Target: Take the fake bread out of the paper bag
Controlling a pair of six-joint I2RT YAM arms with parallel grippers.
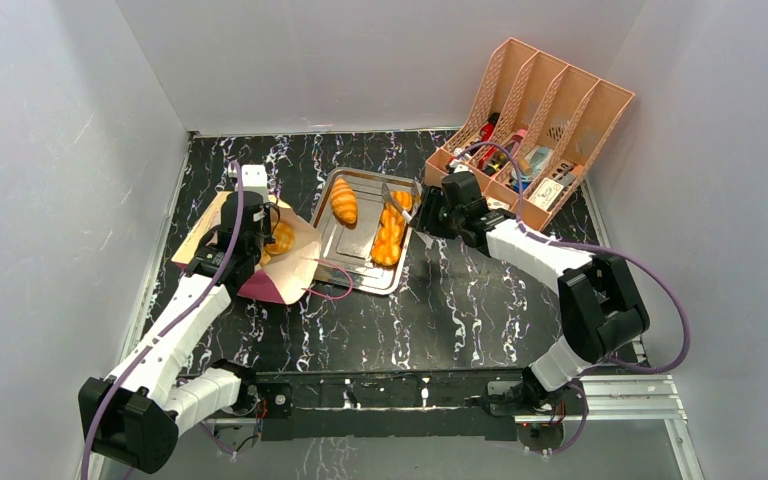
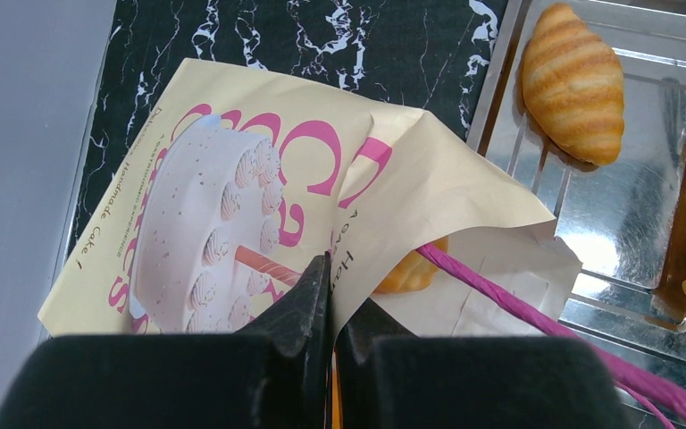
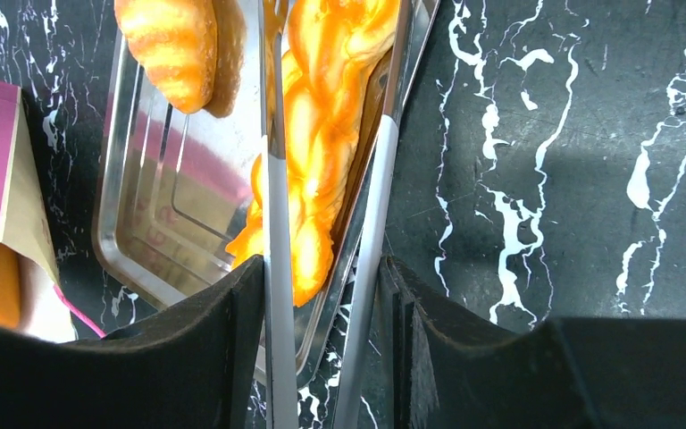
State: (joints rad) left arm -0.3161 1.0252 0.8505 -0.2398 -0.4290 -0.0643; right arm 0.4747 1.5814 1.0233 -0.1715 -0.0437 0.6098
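Note:
The paper bag point(image 1: 295, 262) lies on its side left of the tray, cake print up point(image 2: 223, 188). My left gripper point(image 1: 258, 232) is shut on the bag's upper mouth edge point(image 2: 332, 279) and holds it lifted. Two orange pieces of fake bread point(image 2: 408, 271) show inside the mouth point(image 1: 282, 237). A croissant point(image 1: 344, 201) and a braided loaf point(image 1: 390, 235) lie on the metal tray point(image 1: 345, 268). My right gripper point(image 1: 428, 215) is closing on metal tongs point(image 3: 273, 223), whose arms flank the braided loaf point(image 3: 326, 134).
A peach file rack point(image 1: 540, 110) with small items stands at the back right. The bag's pink cord handle point(image 2: 500, 295) trails toward the tray's near corner. Grey walls enclose the black marble table on the left, back and right.

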